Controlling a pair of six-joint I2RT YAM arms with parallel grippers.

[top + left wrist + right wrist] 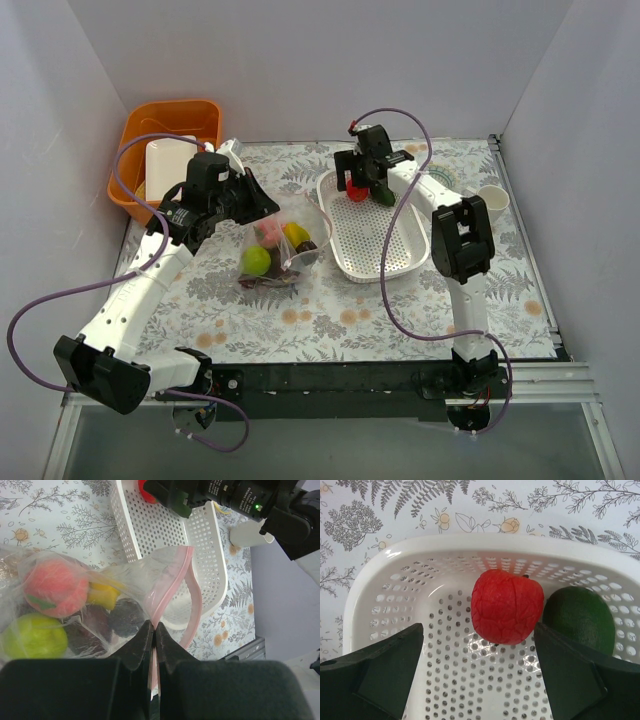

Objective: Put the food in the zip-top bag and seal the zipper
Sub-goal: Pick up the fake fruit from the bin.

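Plastic folds of the zip-top bag [162, 567] blur its dark fruits [126, 617]

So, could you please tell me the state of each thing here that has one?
zip-top bag: mouth open, several fruits inside
zipper: unsealed
left gripper: shut on the zip-top bag's mouth edge
right gripper: open, over the red fruit
red fruit: loose in the white basket
avocado: loose in the white basket

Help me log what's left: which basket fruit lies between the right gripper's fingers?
The red round fruit, framed by the open right gripper; the dark green avocado lies off beside one finger.
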